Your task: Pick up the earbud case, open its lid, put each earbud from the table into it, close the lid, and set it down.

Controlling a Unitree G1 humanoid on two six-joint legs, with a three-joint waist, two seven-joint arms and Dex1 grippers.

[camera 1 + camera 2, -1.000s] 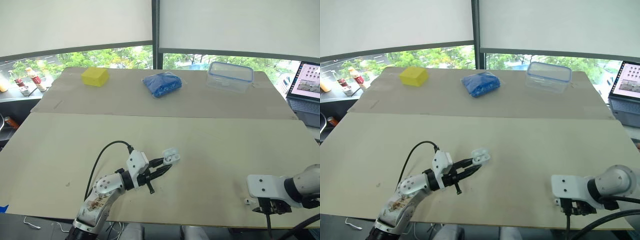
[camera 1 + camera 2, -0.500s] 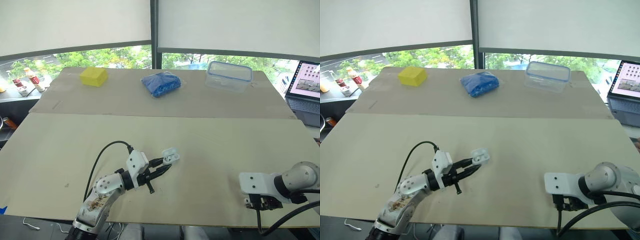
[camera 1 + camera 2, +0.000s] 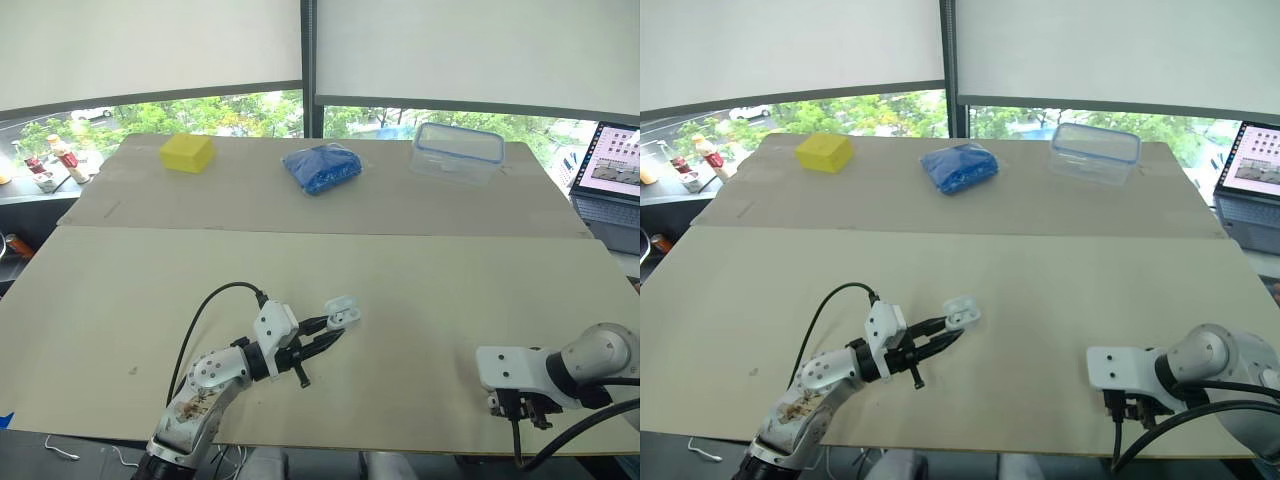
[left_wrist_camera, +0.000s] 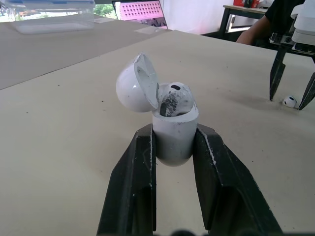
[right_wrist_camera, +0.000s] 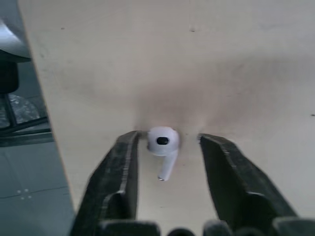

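The left gripper [image 3: 322, 332] pinches the case [image 4: 173, 135] by its lower half and holds it up over the table [image 3: 430, 290], in front of the robot on its left. The lid [image 4: 132, 86] is flipped open, and the first earbud [image 4: 173, 98] sits inside. The second earbud [image 5: 162, 141] lies on the table near the front edge, on the robot's right. The right gripper [image 5: 170, 137] is down over it with its fingers spread, one on each side, very close but not squeezing. So the step looks like picking up the second earbud. Next, I think the fingers need to close softly on it, lift it, and carry it to the empty hole in the case.
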